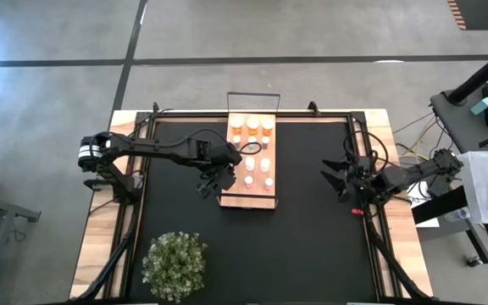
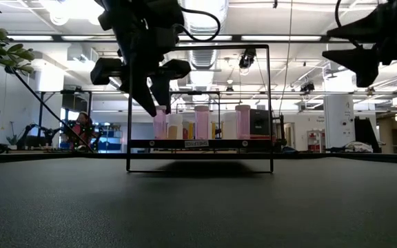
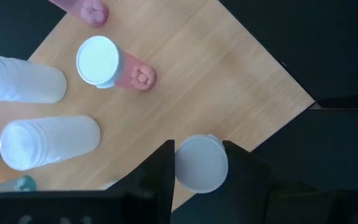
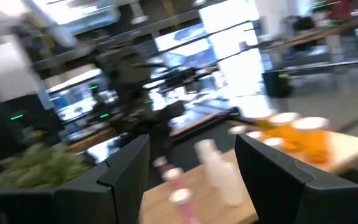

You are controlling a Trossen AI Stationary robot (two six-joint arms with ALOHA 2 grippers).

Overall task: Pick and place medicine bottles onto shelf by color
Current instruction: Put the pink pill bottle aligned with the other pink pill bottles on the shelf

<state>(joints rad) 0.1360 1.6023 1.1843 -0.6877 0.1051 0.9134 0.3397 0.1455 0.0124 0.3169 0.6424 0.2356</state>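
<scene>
We found the long light-wood shelf with thin wire rails (image 1: 252, 200) on the black-matted table (image 1: 312, 246), bearing orange-bodied bottles (image 1: 252, 127) at its far end and pale white-capped bottles (image 1: 265, 164) nearer. The left end effector (image 3: 201, 167) gripped a white-capped bottle (image 3: 201, 163) over the shelf's near corner, so we judged a placing step in hand, needing a straight lowering among the pale ones before release. The right end effector (image 1: 339, 180) waited, spread wide and empty, near the table's right edge.

Upright medicine bottles (image 1: 252, 148) on shelf (image 1: 231, 200)
</scene>
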